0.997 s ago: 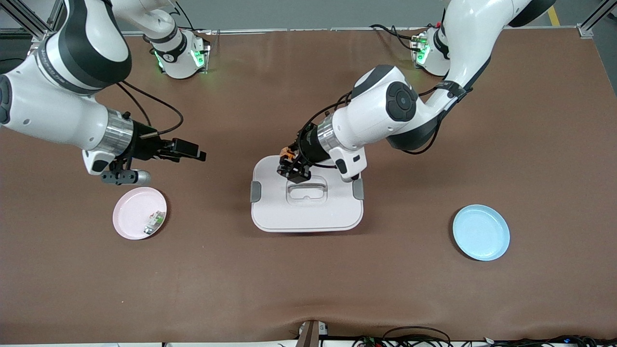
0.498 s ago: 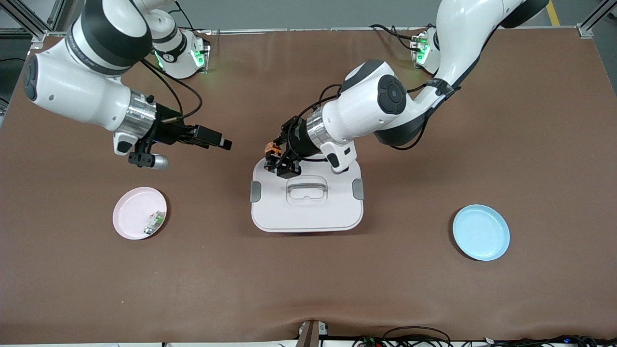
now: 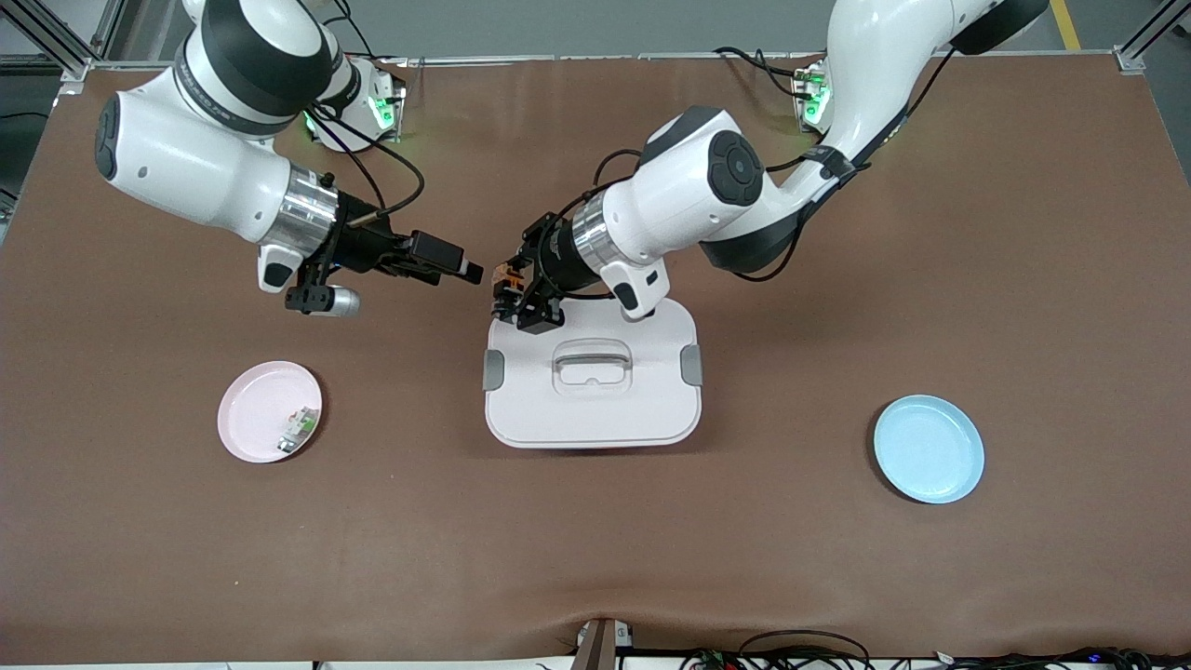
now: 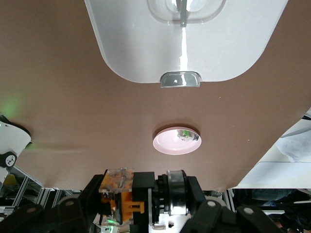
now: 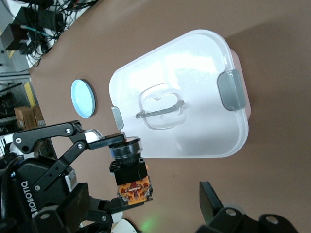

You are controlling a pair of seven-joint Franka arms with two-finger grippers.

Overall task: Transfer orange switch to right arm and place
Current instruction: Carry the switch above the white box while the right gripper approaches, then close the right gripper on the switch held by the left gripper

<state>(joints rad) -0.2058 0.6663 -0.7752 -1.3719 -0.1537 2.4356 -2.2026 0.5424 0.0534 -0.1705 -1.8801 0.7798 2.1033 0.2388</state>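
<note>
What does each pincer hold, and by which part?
Left pincer holds the orange switch by its two ends. Right pincer is open and holds nothing.

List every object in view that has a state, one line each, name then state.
orange switch: held in the air by left gripper
left gripper: shut on the switch
right gripper: open, empty
lidded box: lid on
pink plate: holds green-and-white part
blue plate: empty

Bright even light, glare on white lid
</note>
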